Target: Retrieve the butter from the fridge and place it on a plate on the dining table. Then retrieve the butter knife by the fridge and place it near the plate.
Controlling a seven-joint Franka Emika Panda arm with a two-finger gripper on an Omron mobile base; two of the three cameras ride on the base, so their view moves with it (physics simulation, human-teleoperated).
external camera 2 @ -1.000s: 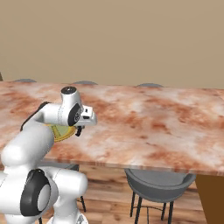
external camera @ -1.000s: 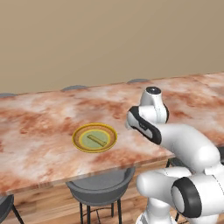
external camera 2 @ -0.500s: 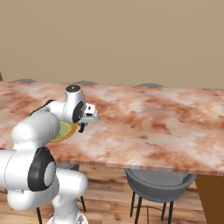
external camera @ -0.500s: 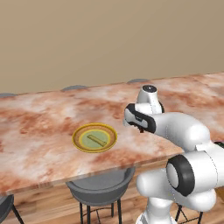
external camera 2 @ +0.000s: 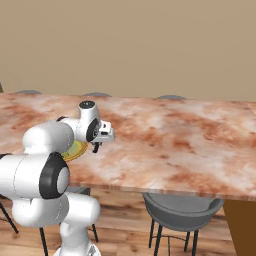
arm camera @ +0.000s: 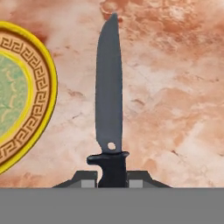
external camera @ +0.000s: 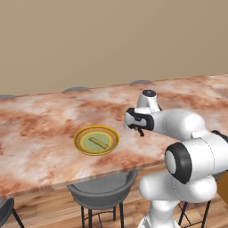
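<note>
From where I stand, the long marbled desk [external camera: 40, 147] runs across the room with grey stools [external camera: 102, 191] tucked under its near edge. Toward its left part sits the plate [external camera: 80, 143], yellow-rimmed with a pale green middle, and on it lies the butter [external camera: 99, 143], a thin pale stick set at a slant. Just to the right of the plate, the white arm bends low over the desk, and its gripper [external camera: 140, 130] hangs a little above the marbled top. The gripper is clenched on the handle of the knife [arm camera: 109, 105] (a slim, dark blade with a small hole near the guard). Seen along the hand, the blade points straight away over bare desk, its tip well past the plate's rim, and the knife runs beside that rim without touching it. From the other side of the room the gripper [external camera 2: 98, 144] is seen close to the near-right edge of the plate [external camera 2: 75, 150], with the rest of the desk [external camera 2: 190, 145] stretching off to the right.
</note>
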